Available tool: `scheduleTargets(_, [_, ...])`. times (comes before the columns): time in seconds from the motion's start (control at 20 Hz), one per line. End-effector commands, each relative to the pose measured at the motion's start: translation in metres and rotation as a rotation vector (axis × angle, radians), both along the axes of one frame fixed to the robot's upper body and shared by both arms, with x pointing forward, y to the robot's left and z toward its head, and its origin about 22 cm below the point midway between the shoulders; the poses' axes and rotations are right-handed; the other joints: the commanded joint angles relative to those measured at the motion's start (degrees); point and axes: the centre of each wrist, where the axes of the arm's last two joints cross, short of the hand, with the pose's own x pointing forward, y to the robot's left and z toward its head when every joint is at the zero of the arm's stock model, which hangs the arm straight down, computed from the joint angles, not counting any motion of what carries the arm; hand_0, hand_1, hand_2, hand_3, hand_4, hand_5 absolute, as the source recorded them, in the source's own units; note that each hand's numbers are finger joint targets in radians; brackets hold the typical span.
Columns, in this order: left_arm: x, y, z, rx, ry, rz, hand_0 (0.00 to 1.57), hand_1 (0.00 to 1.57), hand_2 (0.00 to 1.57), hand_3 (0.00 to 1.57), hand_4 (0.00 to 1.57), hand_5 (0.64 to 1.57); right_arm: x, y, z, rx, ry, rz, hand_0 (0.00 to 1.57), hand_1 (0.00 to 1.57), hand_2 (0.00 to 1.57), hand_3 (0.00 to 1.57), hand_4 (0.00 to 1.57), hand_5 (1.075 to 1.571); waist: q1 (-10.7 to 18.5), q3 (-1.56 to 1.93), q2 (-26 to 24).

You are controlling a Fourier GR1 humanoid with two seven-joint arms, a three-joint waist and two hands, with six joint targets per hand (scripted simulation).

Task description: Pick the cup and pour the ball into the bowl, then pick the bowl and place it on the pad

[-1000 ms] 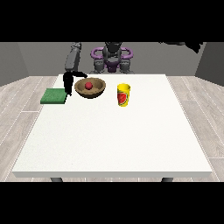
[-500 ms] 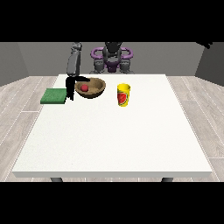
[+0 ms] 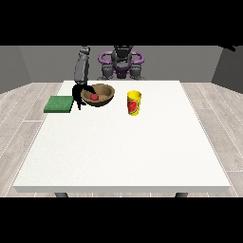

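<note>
A brown wooden bowl [image 3: 102, 90] with a red ball [image 3: 94, 97] inside it is at the table's far left, tilted and lifted slightly off the surface. The black hand at the view's left [image 3: 78, 95] grips the bowl's left rim, one finger reaching over the rim into the bowl. A yellow cup [image 3: 134, 103] with a red-and-green print stands upright to the bowl's right. The green pad [image 3: 59, 104] lies flat at the table's left edge, just left of the hand. Part of another black hand shows at the top right edge.
The white table [image 3: 123, 147] stretches wide towards the camera. The robot's torso [image 3: 121, 64] stands behind the far edge. Grey floor boards surround the table.
The hand at the view's left has closed on the bowl's left rim, and the bowl has lifted and tilted a little. The cup and the pad have not moved.
</note>
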Motion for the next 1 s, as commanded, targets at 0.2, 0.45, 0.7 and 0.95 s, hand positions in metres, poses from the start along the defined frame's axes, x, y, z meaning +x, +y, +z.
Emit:
scheduleTargets(0.2, [-0.004,0.009,0.009,-0.006,-0.031,-0.023,0.00,0.00,0.00,0.00,0.62,1.569,-0.017,-0.009,-0.020,-0.048,0.228,-0.076,1.57,1.57,1.57,1.57,1.08,1.485,2.3,1.85,3.7])
scheduleTargets(0.45, [-0.009,0.031,-0.019,-0.015,0.086,0.040,0.00,0.00,0.00,0.00,0.71,1.570,0.000,-0.025,0.016,-0.111,0.308,-0.071,1.57,1.57,1.57,1.57,1.06,1.517,0.1,1.73,-3.8])
scheduleTargets(0.7, [-0.023,0.065,-0.047,-0.054,0.147,0.139,0.00,0.00,0.00,0.00,0.73,1.569,0.025,-0.007,0.050,-0.101,0.387,0.009,1.57,1.57,1.57,1.57,1.03,1.539,-6.3,1.82,-7.2])
scheduleTargets(0.95, [-0.029,0.075,-0.042,-0.055,0.137,0.169,0.00,0.00,0.00,0.00,0.71,1.567,0.043,-0.065,0.107,-0.226,0.370,-0.010,1.57,1.57,1.57,1.57,0.99,1.553,-7.4,1.88,-7.0])
